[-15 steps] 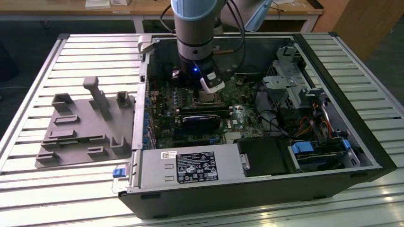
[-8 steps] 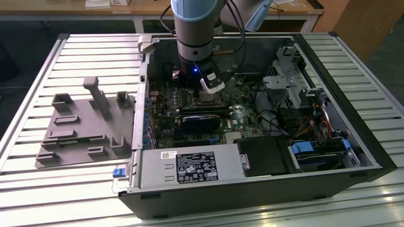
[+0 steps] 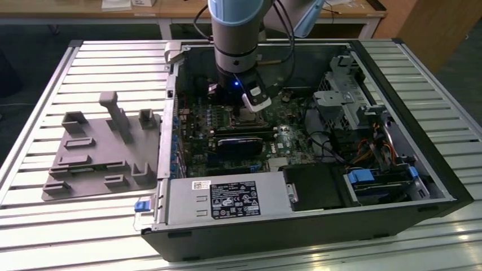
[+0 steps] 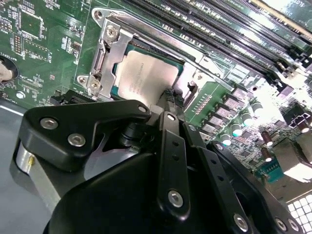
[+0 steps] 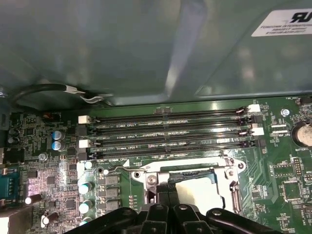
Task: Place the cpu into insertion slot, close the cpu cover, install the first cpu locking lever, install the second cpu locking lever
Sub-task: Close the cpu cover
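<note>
The cpu (image 4: pixel 146 73) (image 5: pixel 200 192), a dull silver square, lies in the insertion slot (image 4: pixel 119 87) on the green motherboard. The silver cpu cover (image 4: pixel 108 51) (image 5: pixel 187 169) lies flat around it, and the chip shows through its window. A thin metal lever rod (image 4: pixel 146 28) runs along one side of the socket. My gripper (image 4: pixel 170 95) (image 5: pixel 168 190) is shut, its black fingertips pressed together at the socket's edge right beside the chip. In the exterior view the gripper (image 3: pixel 247 110) hangs straight down over the socket inside the open computer case.
Long black memory slots (image 5: pixel 170 131) run beside the socket. Capacitors (image 4: pixel 241 124) stand near it. The case wall (image 5: pixel 146 48) rises close by. A black card (image 3: pixel 241 145), drive cage (image 3: pixel 350 93) and power supply (image 3: pixel 226 200) crowd the case. A grey fixture tray (image 3: pixel 101 149) lies at the exterior view's left.
</note>
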Controlling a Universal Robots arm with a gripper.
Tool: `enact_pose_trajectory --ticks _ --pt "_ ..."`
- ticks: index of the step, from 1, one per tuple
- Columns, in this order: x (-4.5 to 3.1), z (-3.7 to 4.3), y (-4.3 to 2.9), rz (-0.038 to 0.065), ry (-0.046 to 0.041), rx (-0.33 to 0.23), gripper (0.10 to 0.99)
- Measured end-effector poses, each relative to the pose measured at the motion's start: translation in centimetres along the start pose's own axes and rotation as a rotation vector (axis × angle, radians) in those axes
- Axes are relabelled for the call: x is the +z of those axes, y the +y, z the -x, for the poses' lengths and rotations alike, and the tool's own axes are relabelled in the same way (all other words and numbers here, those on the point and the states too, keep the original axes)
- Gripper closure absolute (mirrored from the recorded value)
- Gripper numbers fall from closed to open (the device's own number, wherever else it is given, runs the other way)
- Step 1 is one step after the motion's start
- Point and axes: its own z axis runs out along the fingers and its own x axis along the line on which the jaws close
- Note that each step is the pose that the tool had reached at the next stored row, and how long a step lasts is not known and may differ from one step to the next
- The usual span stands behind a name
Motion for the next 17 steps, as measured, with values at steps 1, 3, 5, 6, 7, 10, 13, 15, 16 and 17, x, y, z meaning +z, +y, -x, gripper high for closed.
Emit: enact_pose_trajectory --ticks 1,3,5,6,7,10,13,15,16,17 --pt "-0.02 0.01 0.01 0.000 -0.0001 0.000 0.984" --pt "-0.19 0.02 0.06 0.001 -0.0003 0.000 0.984" --pt "-0.33 0.02 0.08 0.000 -0.0001 0.000 0.984" --pt "-0.33 0.02 0.08 0.000 -0.0001 0.000 0.984" --pt "-0.33 0.02 0.08 0.000 -0.0001 0.000 0.984" --pt "-0.30 -0.04 0.03 0.000 0.0000 0.000 0.984" --pt "-0.22 -0.09 -0.04 0.000 0.0000 0.000 0.984" --pt "-0.17 -0.18 -0.08 0.000 0.0000 0.000 0.984" --pt "-0.15 -0.23 -0.09 0.000 0.0000 0.000 0.984" --pt "-0.12 -0.27 -0.11 0.000 0.0001 0.000 0.984"
